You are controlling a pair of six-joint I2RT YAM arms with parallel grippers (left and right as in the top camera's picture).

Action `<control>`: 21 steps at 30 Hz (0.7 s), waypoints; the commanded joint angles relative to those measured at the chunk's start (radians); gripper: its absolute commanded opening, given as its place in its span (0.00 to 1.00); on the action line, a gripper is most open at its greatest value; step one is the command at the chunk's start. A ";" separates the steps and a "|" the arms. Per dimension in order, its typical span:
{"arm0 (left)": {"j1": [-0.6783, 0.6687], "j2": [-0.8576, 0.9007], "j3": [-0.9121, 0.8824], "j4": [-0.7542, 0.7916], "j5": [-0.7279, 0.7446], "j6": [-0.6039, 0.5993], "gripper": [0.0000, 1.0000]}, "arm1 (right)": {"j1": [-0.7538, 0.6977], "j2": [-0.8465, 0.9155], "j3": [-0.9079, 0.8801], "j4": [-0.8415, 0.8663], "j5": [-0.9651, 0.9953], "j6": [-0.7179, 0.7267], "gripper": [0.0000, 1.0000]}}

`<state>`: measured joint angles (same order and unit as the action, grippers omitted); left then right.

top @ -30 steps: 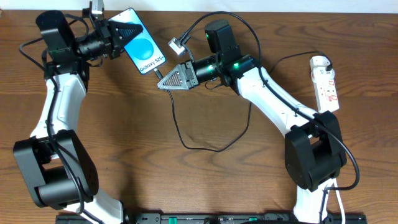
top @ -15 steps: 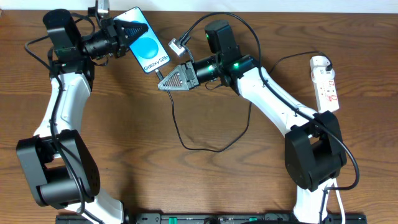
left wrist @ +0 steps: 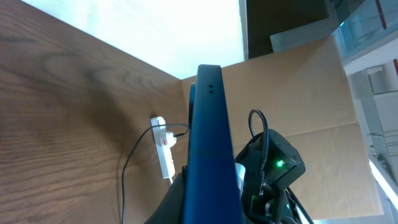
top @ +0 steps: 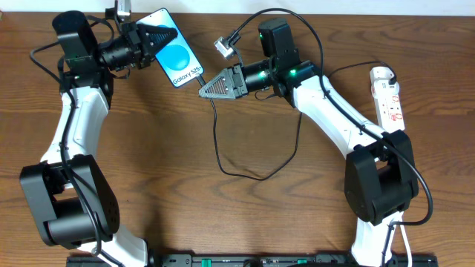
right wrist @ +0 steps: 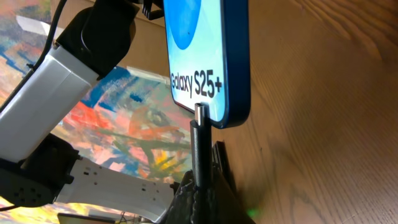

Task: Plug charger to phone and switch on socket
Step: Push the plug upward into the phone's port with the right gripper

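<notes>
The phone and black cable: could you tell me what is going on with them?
The left gripper holds the phone up. The right gripper holds the charger near its tip, which meets the phone's bottom edge with metal showing, so likely not fully in. The socket lies untouched on the right.

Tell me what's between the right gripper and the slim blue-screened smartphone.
Only the thin black charger cable's plug tip, held in the right gripper, at the smartphone's bottom edge; right wrist view.
</notes>
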<state>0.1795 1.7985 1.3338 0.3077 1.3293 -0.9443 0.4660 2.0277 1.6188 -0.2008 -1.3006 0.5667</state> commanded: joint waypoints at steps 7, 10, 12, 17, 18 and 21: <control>-0.011 -0.014 0.013 0.002 0.046 0.009 0.08 | 0.030 -0.014 0.010 -0.058 0.034 -0.033 0.01; -0.011 -0.014 0.013 0.002 0.046 0.009 0.07 | 0.037 -0.014 0.010 -0.062 0.034 -0.033 0.01; -0.011 -0.014 0.013 0.009 0.045 0.009 0.07 | 0.038 -0.014 0.010 -0.065 0.032 -0.033 0.01; -0.011 -0.014 0.013 0.012 0.039 0.008 0.07 | 0.037 -0.014 0.010 -0.063 0.022 -0.033 0.01; -0.011 -0.014 0.013 0.013 0.037 0.008 0.07 | 0.037 -0.014 0.010 -0.065 0.021 -0.033 0.01; 0.000 -0.014 0.013 0.012 0.019 -0.005 0.08 | 0.037 -0.014 0.010 -0.065 0.007 -0.033 0.01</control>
<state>0.1745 1.7985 1.3338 0.3115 1.3315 -0.9379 0.5014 2.0277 1.6188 -0.2615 -1.2873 0.5438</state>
